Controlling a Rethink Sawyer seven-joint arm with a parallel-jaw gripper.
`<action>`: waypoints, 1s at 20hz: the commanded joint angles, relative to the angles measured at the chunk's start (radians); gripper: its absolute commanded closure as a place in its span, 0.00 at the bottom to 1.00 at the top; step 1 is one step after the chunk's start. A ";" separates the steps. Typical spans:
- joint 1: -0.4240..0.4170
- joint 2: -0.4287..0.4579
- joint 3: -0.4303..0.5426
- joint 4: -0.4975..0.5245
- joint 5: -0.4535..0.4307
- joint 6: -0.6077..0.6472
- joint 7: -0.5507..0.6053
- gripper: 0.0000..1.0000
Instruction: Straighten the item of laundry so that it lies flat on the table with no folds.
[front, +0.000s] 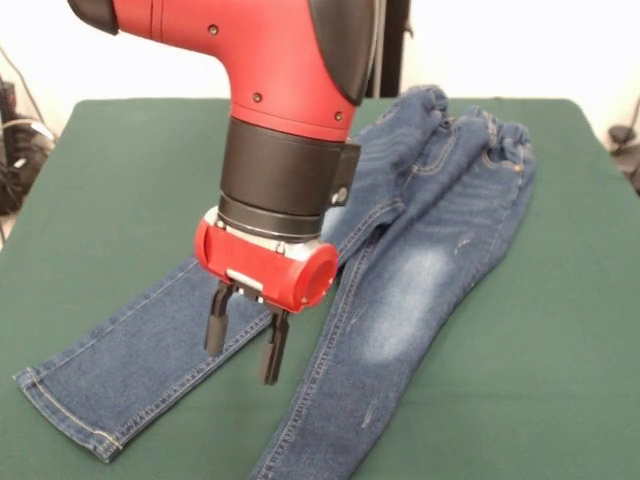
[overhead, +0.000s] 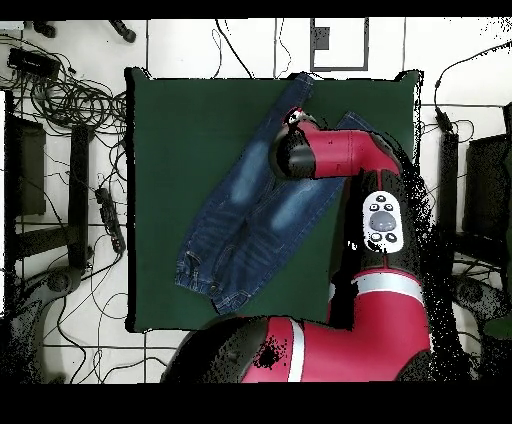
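The item of laundry (front: 430, 270), a pair of blue jeans with a faded whitish thigh patch, is spread on the green table (front: 130, 170). Its gathered waistband lies at the far right. One leg runs to the near left, the other to the near edge. My gripper (front: 245, 340) hangs open just above the left leg, by the gap between the legs, with nothing between its black fingers (front: 215, 325). In the overhead view the jeans (overhead: 250, 210) lie slantwise across the table (overhead: 170, 150). The red arm (overhead: 340, 155) reaches over them there and hides the gripper.
Broad bare green cloth lies on both sides of the jeans. Cables (overhead: 60, 90) and dark equipment (overhead: 30, 170) crowd the floor around the table. More cables (front: 15, 150) show past the table's far left corner.
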 joint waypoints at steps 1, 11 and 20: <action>0.036 0.100 0.138 -0.011 0.045 0.102 -0.047 0.00; 0.031 0.133 0.152 -0.027 0.053 0.079 -0.050 0.00; 0.051 0.133 0.130 -0.032 0.043 0.078 -0.032 0.00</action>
